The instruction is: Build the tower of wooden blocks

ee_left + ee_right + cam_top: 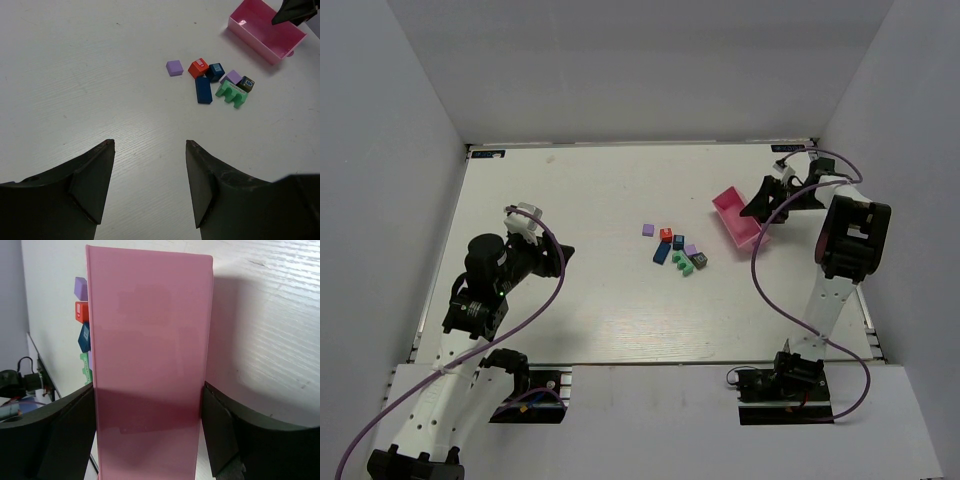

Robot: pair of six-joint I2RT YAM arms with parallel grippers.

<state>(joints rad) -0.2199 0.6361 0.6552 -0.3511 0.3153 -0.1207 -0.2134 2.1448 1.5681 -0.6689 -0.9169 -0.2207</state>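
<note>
The wood block tower is only a loose flat cluster mid-table, with nothing stacked. A purple square lies apart on the left. A red-orange block, a teal block, a long blue block, a green comb-shaped block, a lilac block and a dark grey block lie together. My left gripper is open and empty, well left of the cluster. My right gripper is shut on the pink tray, its fingers pressed on both long walls.
The pink tray sits right of the cluster near the table's far right, looking empty in the left wrist view. Grey walls enclose the table on three sides. The right arm's purple cable loops over the table's right part.
</note>
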